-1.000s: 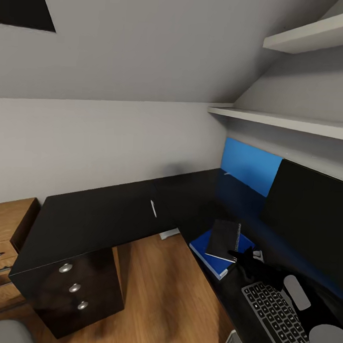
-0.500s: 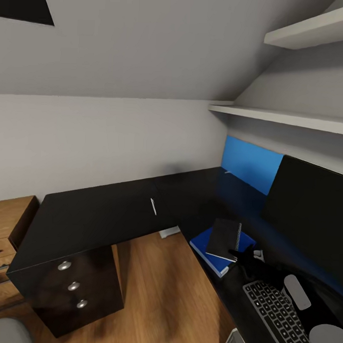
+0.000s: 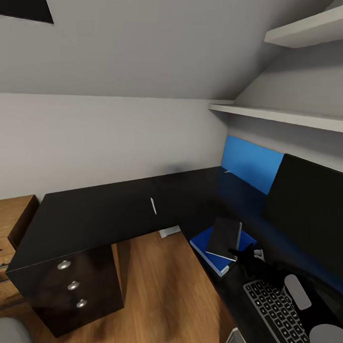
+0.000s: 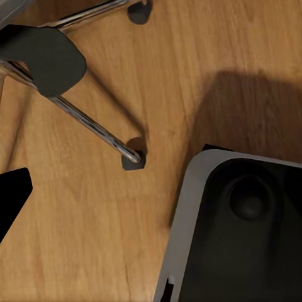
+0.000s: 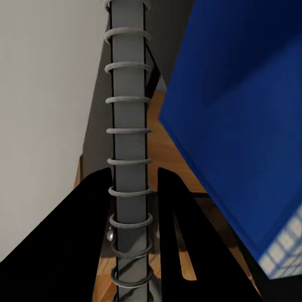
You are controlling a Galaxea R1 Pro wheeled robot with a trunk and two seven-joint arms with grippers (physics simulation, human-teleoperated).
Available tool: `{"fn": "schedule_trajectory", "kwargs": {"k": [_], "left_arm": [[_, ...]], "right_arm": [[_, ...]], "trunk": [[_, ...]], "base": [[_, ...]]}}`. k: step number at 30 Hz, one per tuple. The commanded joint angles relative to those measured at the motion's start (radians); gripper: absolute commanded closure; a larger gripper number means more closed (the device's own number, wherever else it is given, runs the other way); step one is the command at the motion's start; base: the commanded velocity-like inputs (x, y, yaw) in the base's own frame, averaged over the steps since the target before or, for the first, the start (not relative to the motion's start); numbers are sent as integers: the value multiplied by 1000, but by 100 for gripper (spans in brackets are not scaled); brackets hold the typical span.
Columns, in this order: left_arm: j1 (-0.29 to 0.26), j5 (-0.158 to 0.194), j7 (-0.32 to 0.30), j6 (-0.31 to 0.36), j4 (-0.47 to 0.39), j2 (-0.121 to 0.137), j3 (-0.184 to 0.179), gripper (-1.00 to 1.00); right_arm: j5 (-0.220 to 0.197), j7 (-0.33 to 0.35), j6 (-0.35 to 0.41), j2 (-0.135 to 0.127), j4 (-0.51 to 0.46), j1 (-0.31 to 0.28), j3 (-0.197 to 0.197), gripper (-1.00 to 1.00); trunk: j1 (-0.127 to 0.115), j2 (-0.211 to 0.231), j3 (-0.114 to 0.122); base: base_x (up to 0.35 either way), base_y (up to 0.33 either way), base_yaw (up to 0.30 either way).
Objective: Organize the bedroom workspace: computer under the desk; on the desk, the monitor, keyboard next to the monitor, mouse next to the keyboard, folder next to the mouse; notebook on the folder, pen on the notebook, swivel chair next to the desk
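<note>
Right wrist view – your right gripper pinches the notebook by its spiral spine, so it hangs tilted over the folder | folder lies on the desk beside the keyboard | left gripper – can't tell

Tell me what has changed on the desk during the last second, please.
Very little. The right claw stays shut on the spiral spine of the notebook, holding it just over the blue folder; the notebook has barely shifted. The slight overall shift is the camera moving. The pen, keyboard, mouse, monitor and desk stayed in place.
</note>
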Motion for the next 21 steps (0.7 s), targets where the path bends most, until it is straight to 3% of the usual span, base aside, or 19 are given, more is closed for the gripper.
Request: {"fn": "schedule_trajectory", "kwargs": {"k": [1,12,21], "left_arm": [[0,10,-8,-1,-2,0,0,-100],[0,10,-6,1,-2,0,0,-100],[-19,16,-4,-4,13,-39,13,-100]], "right_arm": [[1,3,6,0,0,-1,-3,100],[1,4,6,-1,0,-1,-5,100],[-2,12,9,19,41,27,-14,100]], "trunk": [[0,0,-1],[0,0,-1],[0,0,-1]], "base": [[41,0,0],[94,0,0],[0,0,0]]}}
